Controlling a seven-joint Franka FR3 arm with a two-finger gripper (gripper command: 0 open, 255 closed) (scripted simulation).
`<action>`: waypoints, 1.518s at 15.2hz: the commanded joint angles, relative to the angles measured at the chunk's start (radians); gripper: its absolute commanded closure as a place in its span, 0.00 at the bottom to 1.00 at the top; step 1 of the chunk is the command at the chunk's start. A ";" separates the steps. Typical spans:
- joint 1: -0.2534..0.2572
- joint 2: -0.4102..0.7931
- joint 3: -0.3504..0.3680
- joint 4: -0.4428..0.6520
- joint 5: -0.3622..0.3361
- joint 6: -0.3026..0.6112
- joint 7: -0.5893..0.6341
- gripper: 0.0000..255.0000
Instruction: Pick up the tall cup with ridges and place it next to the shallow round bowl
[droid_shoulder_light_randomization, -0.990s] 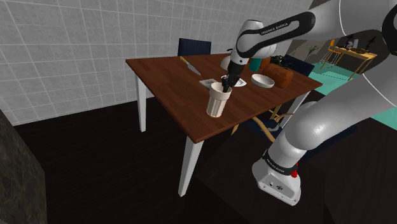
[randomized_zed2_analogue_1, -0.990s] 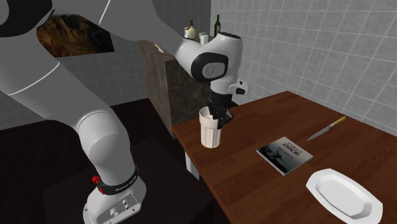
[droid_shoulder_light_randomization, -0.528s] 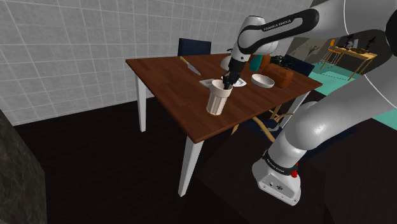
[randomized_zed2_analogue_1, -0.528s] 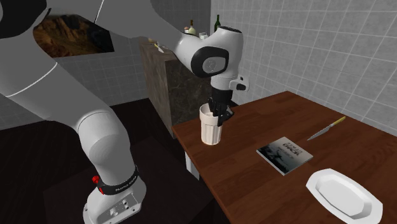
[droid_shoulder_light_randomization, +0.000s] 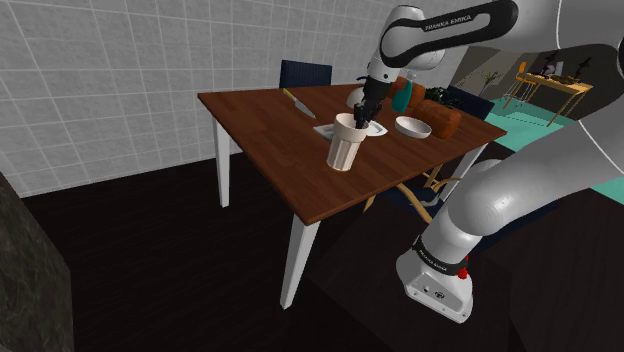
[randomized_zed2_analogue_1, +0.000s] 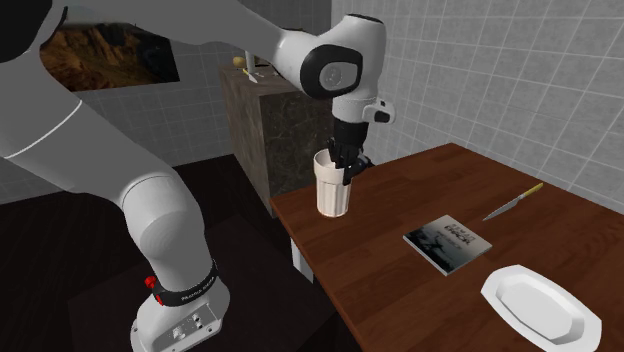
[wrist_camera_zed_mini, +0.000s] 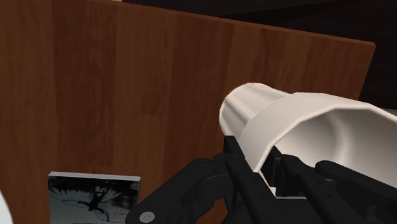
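Ahead, book behind cup

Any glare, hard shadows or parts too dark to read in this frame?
Shoulder view: even light on the table, no glare, floor very dark. Second exterior view: the pale cup stands out well; no distinct cast shadow under it. Wrist view: the black gripper on the cup's rim merges into one dark mass.

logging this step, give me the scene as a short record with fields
gripper: black two-finger gripper shut on the cup's rim
cup: tall cream ridged cup, upright, near the brown wooden table's corner
bowl: shallow round white bowl, apart from cup
behind cup: black-and-white book, flat
status: cup not yet beside bowl
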 joint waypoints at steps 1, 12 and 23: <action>0.000 -0.010 0.003 0.021 0.000 -0.031 0.003 1.00; 0.002 -0.040 0.018 0.146 0.002 -0.186 0.014 1.00; 0.007 -0.041 0.029 0.293 0.009 -0.333 0.022 1.00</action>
